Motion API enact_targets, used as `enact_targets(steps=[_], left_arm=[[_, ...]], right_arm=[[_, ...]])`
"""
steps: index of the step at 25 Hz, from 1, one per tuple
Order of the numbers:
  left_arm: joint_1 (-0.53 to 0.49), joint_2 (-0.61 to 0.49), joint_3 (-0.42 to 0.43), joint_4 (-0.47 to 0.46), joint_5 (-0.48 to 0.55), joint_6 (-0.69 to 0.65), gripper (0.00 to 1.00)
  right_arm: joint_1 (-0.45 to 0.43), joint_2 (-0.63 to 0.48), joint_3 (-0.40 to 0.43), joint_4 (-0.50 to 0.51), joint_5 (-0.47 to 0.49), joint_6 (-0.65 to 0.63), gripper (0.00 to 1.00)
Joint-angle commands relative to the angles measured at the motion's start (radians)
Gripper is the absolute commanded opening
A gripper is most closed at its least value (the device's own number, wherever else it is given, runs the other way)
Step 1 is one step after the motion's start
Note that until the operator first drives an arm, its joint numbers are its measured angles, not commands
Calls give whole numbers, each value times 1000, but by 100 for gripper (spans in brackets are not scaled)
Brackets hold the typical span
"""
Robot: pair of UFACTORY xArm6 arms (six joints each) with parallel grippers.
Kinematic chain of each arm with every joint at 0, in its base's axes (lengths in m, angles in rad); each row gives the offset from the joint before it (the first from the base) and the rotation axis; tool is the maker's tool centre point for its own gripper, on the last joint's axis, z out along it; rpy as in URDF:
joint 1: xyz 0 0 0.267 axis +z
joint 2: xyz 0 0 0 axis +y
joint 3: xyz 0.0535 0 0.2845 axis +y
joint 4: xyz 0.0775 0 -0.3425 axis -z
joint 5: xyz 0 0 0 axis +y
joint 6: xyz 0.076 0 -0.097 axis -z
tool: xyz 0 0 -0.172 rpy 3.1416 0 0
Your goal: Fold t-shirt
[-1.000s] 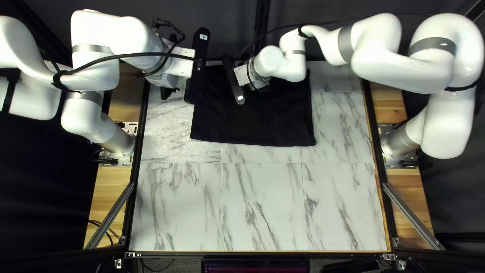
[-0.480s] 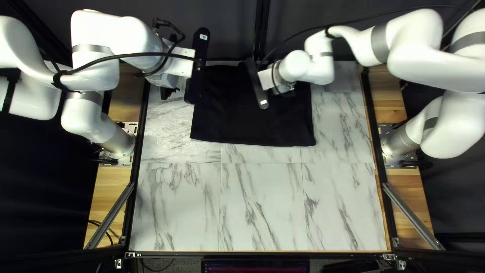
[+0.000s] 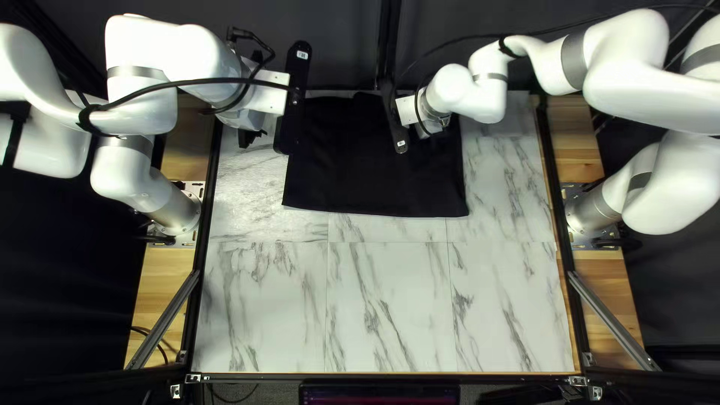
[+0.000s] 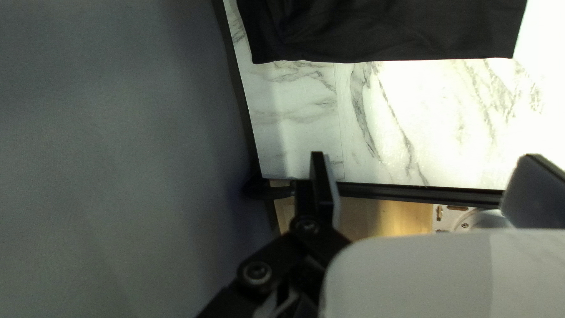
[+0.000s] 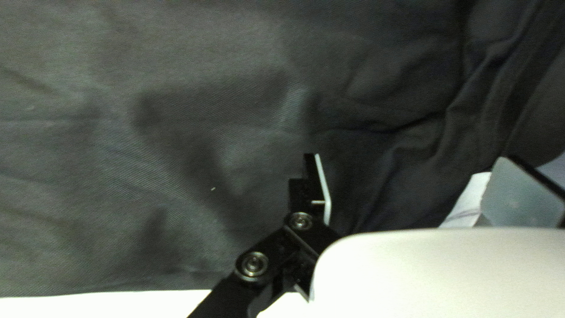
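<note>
- Black t-shirt point(image 3: 375, 184) lying spread on the far part of the marble-patterned desk point(image 3: 382, 307), mostly flat (creases show in the right wrist view).
- Left pincer point(image 3: 292, 97): released, fingers wide apart with no cloth between them; the shirt lies ahead of it in its wrist view.
- Right pincer point(image 3: 394, 120): also released, fingers well apart, above the shirt.

Bench point(image 3: 382, 307) is showing a white, grey-veined marble pattern, thin straight seams crossing it. Dark frame point(image 3: 201, 262) is edging it; wood strips point(image 3: 161, 270) are flanking both sides. Black t-shirt point(image 3: 360, 184) is lying spread on the far half, mostly flat, some creases showing, near edge running almost straight.
</note>
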Motion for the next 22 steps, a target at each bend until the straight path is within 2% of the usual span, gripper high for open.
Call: enact_targets(steps=[1, 9, 16, 22], left_arm=[[0, 0, 0, 0, 0, 0, 100], [0, 0, 0, 0, 0, 0, 100], [0, 0, 0, 0, 0, 0, 100], [0, 0, 0, 0, 0, 0, 100]], right_arm=[[3, 2, -11, 60, 41, -53, 100], [-18, 38, 8, 51, 11, -33, 100], [-67, 103, -30, 11, -7, -22, 100], [-106, 133, -98, -20, 17, -17, 100]])
